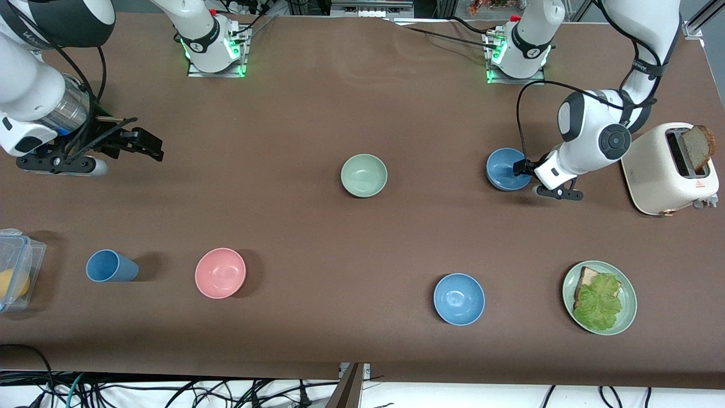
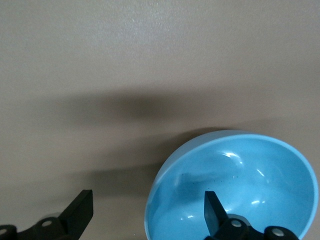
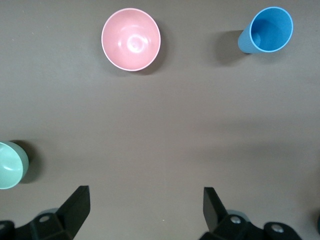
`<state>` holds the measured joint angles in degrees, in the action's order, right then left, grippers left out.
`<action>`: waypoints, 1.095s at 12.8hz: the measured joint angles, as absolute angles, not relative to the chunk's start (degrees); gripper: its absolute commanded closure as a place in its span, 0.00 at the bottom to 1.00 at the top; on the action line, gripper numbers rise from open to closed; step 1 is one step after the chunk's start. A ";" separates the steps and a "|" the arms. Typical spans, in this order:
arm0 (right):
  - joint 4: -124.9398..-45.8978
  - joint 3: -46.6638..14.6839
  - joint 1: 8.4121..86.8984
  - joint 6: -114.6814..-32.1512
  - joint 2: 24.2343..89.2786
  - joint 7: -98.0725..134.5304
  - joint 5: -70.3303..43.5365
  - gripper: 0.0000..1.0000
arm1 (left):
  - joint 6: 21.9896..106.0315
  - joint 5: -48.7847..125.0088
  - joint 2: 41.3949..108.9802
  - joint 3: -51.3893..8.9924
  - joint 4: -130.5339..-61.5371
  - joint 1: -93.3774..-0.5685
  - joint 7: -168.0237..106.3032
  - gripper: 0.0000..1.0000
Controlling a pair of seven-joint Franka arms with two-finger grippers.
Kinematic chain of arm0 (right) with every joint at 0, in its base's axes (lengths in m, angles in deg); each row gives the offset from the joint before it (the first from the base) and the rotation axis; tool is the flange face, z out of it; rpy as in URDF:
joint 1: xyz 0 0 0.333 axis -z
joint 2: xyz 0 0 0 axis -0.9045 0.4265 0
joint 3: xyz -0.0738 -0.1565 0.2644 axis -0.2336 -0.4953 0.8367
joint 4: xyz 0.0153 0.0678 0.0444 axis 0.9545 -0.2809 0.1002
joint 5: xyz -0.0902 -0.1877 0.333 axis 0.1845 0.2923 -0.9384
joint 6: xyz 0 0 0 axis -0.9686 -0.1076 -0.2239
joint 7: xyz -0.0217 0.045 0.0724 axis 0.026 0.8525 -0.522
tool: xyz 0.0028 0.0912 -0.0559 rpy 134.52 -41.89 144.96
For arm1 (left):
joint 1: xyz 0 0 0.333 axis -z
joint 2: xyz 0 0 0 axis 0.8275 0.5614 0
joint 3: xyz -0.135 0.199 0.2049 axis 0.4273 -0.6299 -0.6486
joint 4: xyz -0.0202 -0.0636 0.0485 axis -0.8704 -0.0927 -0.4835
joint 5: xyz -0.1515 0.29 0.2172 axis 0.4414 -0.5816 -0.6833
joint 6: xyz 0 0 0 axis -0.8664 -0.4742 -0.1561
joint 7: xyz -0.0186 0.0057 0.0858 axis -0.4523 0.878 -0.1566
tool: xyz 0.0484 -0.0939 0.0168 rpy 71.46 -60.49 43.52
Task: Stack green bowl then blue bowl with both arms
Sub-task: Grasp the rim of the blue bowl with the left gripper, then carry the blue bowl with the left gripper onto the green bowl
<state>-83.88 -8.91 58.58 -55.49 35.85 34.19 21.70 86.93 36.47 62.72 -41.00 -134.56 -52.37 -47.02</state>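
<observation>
**Left end effector straddling the blue bowl's rim**

Front view: you had the green bowl [image 1: 364,175] at mid-bench, untouched. The blue bowl [image 1: 506,168] sat toward the left arm's end, with the left end effector [image 1: 524,168] at its 3 o'clock edge, the wrist bent low over the bench [image 1: 317,102]. The right end effector [image 1: 148,145] hung over bare bench at the right arm's end, that arm waiting. A brighter blue bowl [image 1: 459,298] lay nearer the camera.

Left wrist view: your fingers were spread apart, one finger [image 2: 214,209] inside the blue bowl [image 2: 235,180], the other outside the wall, nothing clamped yet. The bowl looked light, rigid and glossy, likely slippery; pinching the rim wall seemed the sound hold.

Right wrist view: the right end effector [image 3: 145,205] stood wide open and empty, with the green bowl [image 3: 10,165] at the frame's 9 o'clock edge.
</observation>
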 measured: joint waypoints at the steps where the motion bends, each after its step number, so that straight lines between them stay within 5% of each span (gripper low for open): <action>1: -83.88 -8.83 58.58 -55.29 35.85 34.16 21.90 0.00 | 87.51 36.64 62.65 -41.01 -135.01 -52.37 -47.03 0.68; 2: -83.88 -8.80 58.58 -55.22 35.85 34.15 21.93 0.00 | 87.84 37.13 62.65 -41.01 -135.24 -52.37 -47.06 0.92; 3: -83.88 -8.80 58.58 -55.17 35.85 34.12 21.93 0.00 | 87.91 37.88 62.65 -41.00 -135.40 -52.37 -47.15 1.00; 14: -82.00 -10.45 58.70 -52.05 35.44 33.70 22.01 0.00 | 88.28 45.71 61.42 -40.78 -130.52 -46.26 -47.23 1.00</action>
<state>-82.00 -10.45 58.70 -52.05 35.44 33.70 22.01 88.28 45.71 61.42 -40.78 -130.52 -46.26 -47.23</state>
